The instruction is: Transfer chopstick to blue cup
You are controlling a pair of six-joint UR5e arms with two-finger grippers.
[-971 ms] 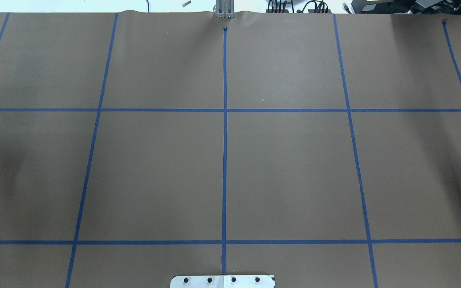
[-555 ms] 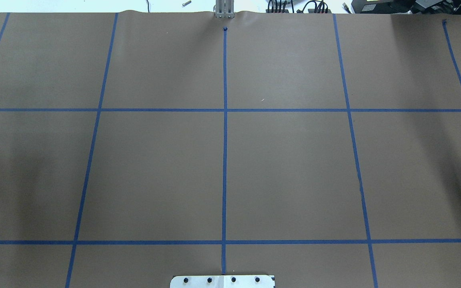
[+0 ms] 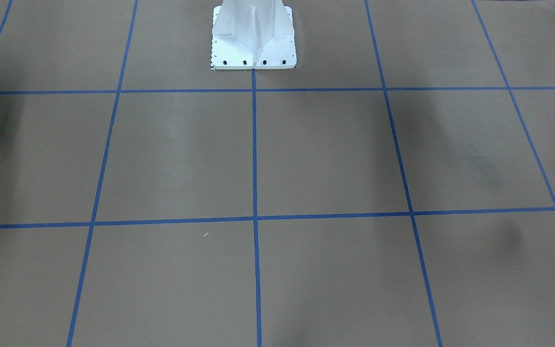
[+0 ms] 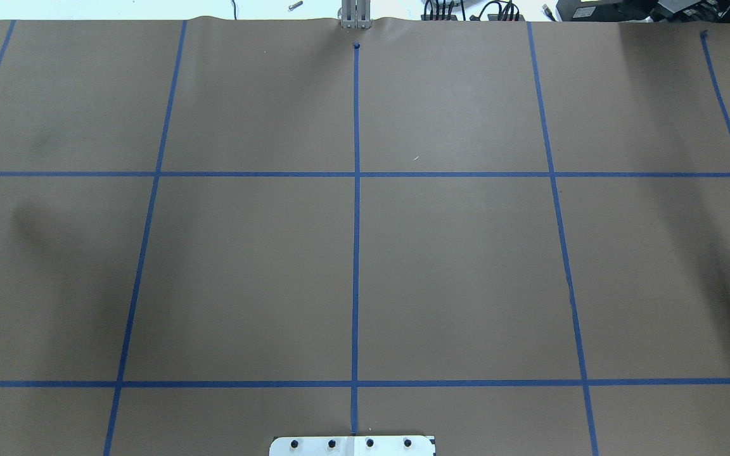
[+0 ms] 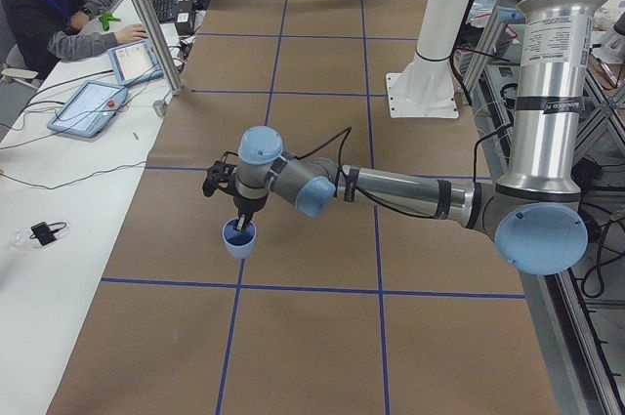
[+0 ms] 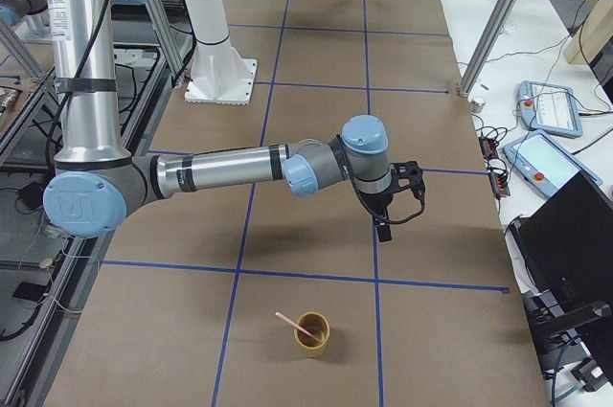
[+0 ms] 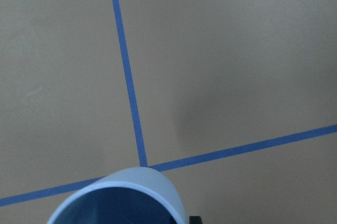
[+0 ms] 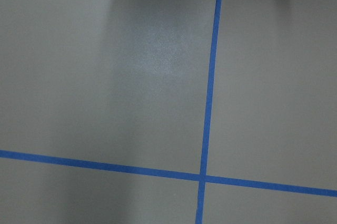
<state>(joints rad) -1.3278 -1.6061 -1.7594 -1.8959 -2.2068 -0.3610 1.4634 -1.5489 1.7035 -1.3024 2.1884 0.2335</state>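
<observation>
the left gripper (image 5: 240, 222) is holding the blue cup (image 5: 239, 239). chopstick (image 6: 291, 321) leans in a tan cup (image 6: 312, 335) near the right gripper (image 6: 383, 231), can't tell its opening. a crooked pull could tip that cup.

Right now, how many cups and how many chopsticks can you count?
Cups: 2, the blue cup and the yellow cup.
Chopsticks: 1, the chopstick leaning in the yellow cup.
Total: 3.
</observation>
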